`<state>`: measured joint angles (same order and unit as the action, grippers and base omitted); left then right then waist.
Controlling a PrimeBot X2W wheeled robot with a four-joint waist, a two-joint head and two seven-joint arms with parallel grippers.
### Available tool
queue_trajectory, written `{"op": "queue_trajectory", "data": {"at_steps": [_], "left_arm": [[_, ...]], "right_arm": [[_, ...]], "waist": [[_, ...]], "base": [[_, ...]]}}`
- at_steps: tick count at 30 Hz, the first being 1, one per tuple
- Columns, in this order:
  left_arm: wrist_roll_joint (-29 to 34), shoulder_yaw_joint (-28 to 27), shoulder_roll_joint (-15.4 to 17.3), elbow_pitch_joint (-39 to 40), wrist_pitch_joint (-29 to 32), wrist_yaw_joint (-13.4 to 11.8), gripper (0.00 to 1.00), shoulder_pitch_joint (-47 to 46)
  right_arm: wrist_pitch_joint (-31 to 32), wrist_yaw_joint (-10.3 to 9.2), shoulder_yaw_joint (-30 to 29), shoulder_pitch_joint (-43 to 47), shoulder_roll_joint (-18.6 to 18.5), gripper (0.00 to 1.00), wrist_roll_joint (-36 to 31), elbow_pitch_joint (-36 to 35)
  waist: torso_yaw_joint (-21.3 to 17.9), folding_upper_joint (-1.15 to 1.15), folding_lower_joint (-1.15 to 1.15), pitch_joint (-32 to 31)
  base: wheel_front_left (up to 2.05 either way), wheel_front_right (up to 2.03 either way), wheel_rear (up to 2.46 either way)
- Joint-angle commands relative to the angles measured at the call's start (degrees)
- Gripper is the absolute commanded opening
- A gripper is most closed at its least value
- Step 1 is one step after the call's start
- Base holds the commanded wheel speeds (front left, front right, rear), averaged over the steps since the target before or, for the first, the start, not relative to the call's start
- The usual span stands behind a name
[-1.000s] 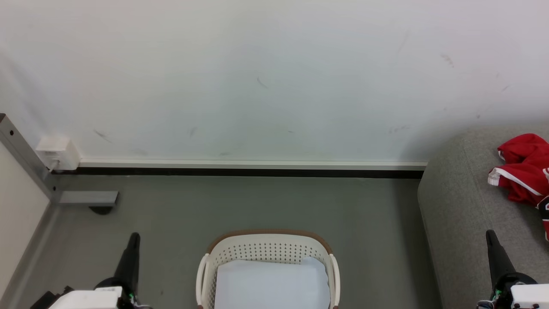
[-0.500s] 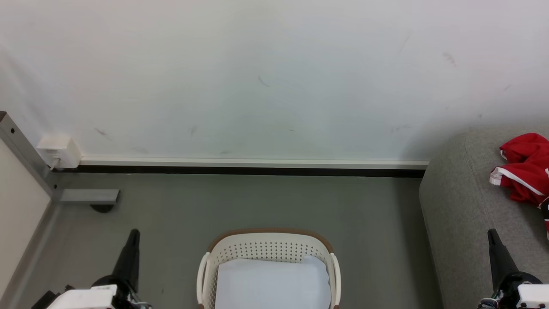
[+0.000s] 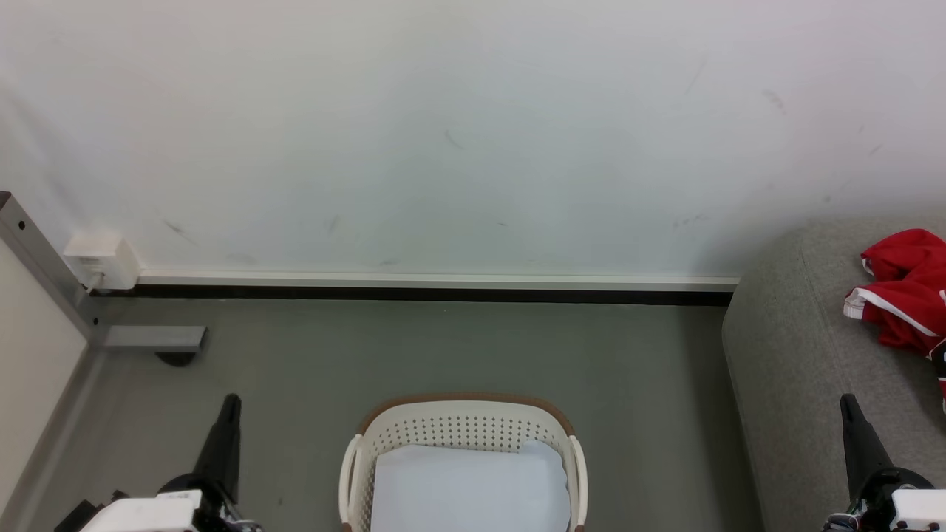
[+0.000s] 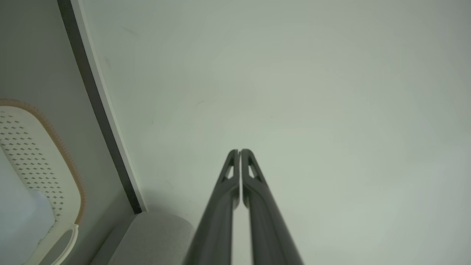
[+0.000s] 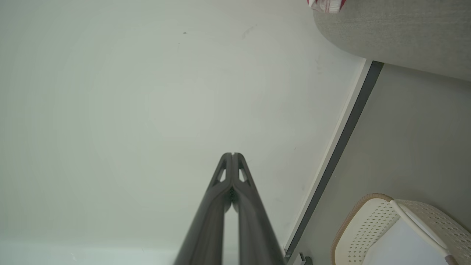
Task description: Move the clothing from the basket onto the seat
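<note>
The red clothing [image 3: 905, 295] with white stripes lies crumpled on the grey seat [image 3: 798, 347] at the right edge of the head view; a scrap of it [image 5: 325, 4] shows in the right wrist view on the seat [image 5: 397, 33]. The cream basket [image 3: 462, 425] with its brown rim stands on the floor at bottom centre, holding a pale white-blue sheet [image 3: 469, 491]. My left gripper [image 3: 231, 403] is shut, left of the basket. My right gripper [image 3: 847, 403] is shut, in front of the seat. Both point at the wall with nothing held [image 4: 239, 151] [image 5: 232, 154].
A white wall [image 3: 473, 133] with a dark skirting strip [image 3: 414, 295] runs behind the grey floor [image 3: 443, 347]. A metal frame foot [image 3: 151, 338] and a white socket box [image 3: 100, 262] stand at the far left.
The whole head picture has shifted slightly, so the camera moved a little. Both grippers stay shut and the clothing, basket and seat lie as before.
</note>
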<state>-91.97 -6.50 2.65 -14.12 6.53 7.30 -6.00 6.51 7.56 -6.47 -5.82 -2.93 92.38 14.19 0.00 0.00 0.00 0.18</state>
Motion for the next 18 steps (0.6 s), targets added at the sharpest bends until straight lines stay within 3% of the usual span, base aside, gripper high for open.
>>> {"op": "queue_trajectory", "data": {"at_steps": [1, 18], "left_arm": [[-0.8, -0.1, 0.4, 0.2, 0.2, 0.4, 0.0, -0.4], [-0.8, -0.1, 0.4, 0.2, 0.2, 0.4, 0.0, -0.4]], "right_arm": [[0.2, -0.14, -0.3, -0.7, 0.1, 0.0, 0.1, -0.3], [0.2, -0.14, -0.3, -0.7, 0.1, 0.0, 0.1, -0.3]], "waist": [[0.0, 0.0, 0.0, 0.0], [0.0, 0.0, 0.0, 0.0]], "base": [[0.0, 0.0, 0.0], [0.0, 0.0, 0.0]]}}
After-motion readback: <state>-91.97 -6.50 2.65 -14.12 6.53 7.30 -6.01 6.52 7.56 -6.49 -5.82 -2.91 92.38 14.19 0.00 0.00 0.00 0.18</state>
